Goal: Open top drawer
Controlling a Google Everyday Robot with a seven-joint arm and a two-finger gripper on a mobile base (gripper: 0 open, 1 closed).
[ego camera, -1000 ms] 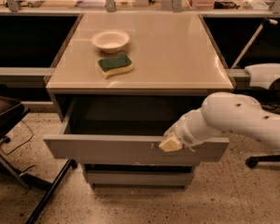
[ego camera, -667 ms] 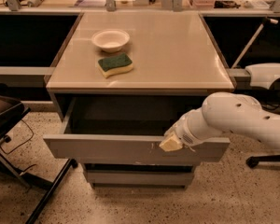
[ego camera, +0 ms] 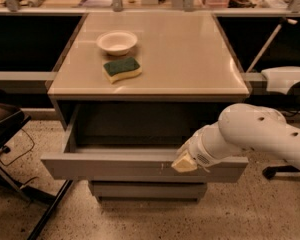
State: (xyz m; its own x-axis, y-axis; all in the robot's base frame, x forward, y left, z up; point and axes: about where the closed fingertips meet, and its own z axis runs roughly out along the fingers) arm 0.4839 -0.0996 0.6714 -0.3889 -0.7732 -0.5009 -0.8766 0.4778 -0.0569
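One dark chair point(ego camera: 5, 129) stands to the left of the counter point(ego camera: 190, 59), clear of the work. On the counter's left half sit a pale bowl point(ego camera: 117, 41) and, nearer the front edge, a green and yellow sponge point(ego camera: 122, 69).

Directly under the counter, the top drawer point(ego camera: 105, 168) is drawn well forward. Its shallow grey inside lies exposed and its flat front panel stands out beyond the counter's front edge. A lower drawer front point(ego camera: 147, 190) sits shut, further below the counter.

Below the counter's right front part, the gripper point(ego camera: 184, 163) rests at the upper edge of that front panel, right of its middle. It clasps the edge. The white arm point(ego camera: 260, 134) reaches in from the counter's right side.

By the look of it, the pulling step is in hand and nearly done, since the drawer is already largely open. The next move calls either for a short, level pull straight away from the counter to finish the travel, or for letting go and lifting clear without nudging the panel back in.
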